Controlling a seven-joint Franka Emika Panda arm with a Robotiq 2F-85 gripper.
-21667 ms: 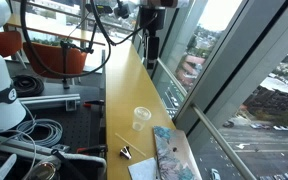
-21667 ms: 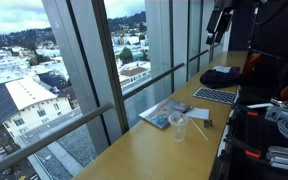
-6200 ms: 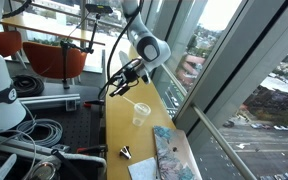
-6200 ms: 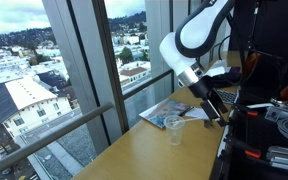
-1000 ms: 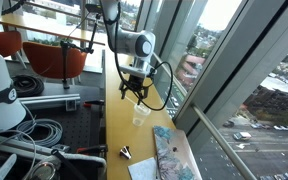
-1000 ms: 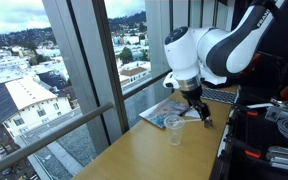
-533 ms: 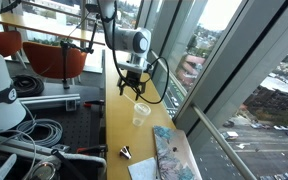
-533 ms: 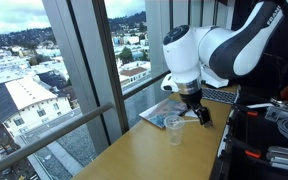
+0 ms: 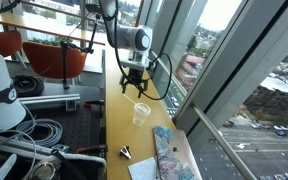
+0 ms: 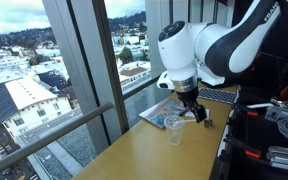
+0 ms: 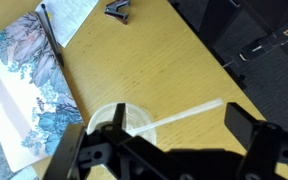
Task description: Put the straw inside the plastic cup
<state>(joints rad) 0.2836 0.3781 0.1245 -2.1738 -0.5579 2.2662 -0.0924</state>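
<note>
One long, pale wooden table [image 9: 116,108] runs beside tall windows [image 9: 189,40] in an exterior view. Cables [image 9: 34,135] and an orange chair [image 9: 59,55] are on the room side.
- Arm [image 9: 134,40]: bent down over the table, jaws hanging just above the cup [image 9: 141,116].
- Cup: small, clear, upright, wider at the rim than at the base.
- Near end of table: dark clip [image 9: 125,152] and printed book [image 9: 172,155].
- Straw: a thin, whitish line slanting out from the cup.

In an exterior view, the table [image 10: 149,155] lies against glass, with city rooftops [image 10: 24,90] far below.
- Cup [image 10: 176,128]: just beside the book [image 10: 162,115].
- Keyboard [image 10: 214,96]: farther along the table.
- Jaws: above the cup.

Wrist view, looking down on the table [image 11: 164,60].
- Cup [image 11: 109,122]: a round, see-through rim.
- Straw [image 11: 189,112]: thin, straight and whitish. One end lies at the cup's rim and the rest slants out over the table. Whether its tip sits inside cannot be told.
- Jaws: spread wide, one finger over the cup and the other beyond the straw's free end, gripping nothing.
- At the picture's edges: clip [image 11: 119,10] and book [image 11: 29,80].
</note>
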